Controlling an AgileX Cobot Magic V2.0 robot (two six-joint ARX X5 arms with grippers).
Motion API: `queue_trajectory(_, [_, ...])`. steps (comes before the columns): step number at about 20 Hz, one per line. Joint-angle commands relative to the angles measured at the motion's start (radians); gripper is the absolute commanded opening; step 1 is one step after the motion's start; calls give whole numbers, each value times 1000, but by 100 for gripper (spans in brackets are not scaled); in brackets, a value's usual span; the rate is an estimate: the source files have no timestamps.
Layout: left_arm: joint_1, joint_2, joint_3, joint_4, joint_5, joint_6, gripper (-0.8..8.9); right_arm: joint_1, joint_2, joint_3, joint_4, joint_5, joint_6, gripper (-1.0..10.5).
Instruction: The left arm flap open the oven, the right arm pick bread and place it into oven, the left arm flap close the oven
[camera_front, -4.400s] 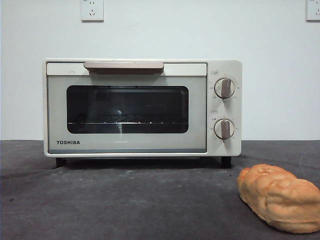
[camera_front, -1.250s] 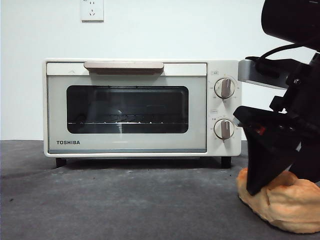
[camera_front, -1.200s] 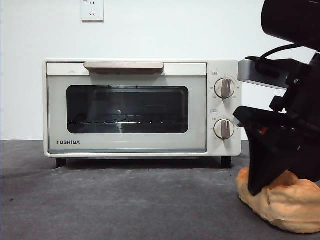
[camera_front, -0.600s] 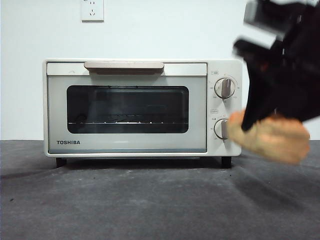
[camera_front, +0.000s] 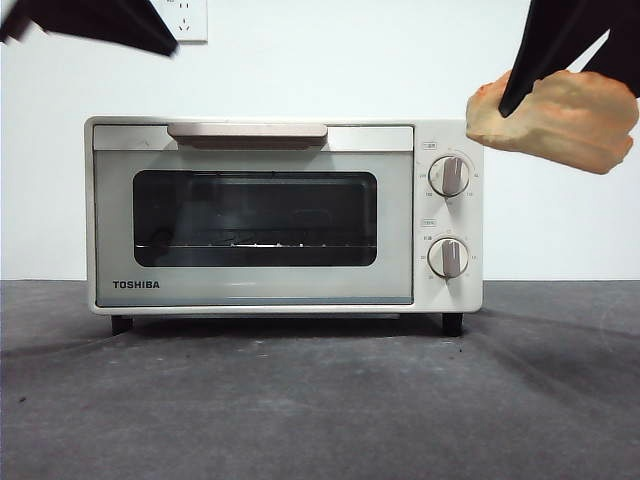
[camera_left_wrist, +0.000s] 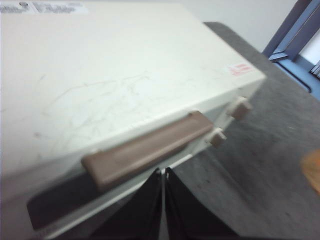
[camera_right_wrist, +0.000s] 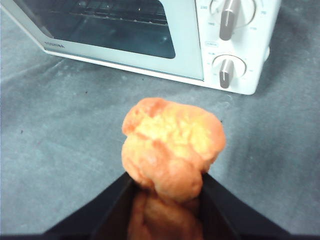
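The cream-white oven (camera_front: 285, 215) stands on the dark table with its glass door closed and its beige bar handle (camera_front: 247, 133) at the top. My right gripper (camera_front: 566, 95) is shut on the golden-orange bread (camera_front: 555, 120) and holds it high in the air, beside the oven's top right corner. The right wrist view shows the bread (camera_right_wrist: 172, 145) clamped between the right gripper's (camera_right_wrist: 167, 180) jaws, above the table in front of the knobs. My left gripper (camera_left_wrist: 163, 171) is shut and empty, hovering just above and in front of the handle (camera_left_wrist: 150, 150). It shows as a black tip (camera_front: 95, 25) at the top left.
Two round knobs (camera_front: 449, 175) sit on the oven's right panel. The dark grey table (camera_front: 320, 400) runs in front of the oven. A white wall with a socket (camera_front: 184, 18) is behind it.
The right gripper closed on the bread on the table and lifted it up to the oven's top right. The left arm has come into view at the top left.
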Motion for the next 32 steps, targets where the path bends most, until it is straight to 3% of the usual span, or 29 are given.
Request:
queue_trajectory(1, [-27,83,66,21,-33,21,16,10,1,17,-4,4,-15,163])
queue_trajectory(10, [-77,257,162,21,-111,100,16,10,1,17,-8,4,-23,163])
queue_trajectory(18, [-103,313,162,5,-134,106,16,10,1,17,-8,4,-23,163])
queue_trajectory(32, [-272,317,162,-328,-133,100,16,10,1,17,-8,4,-34,163])
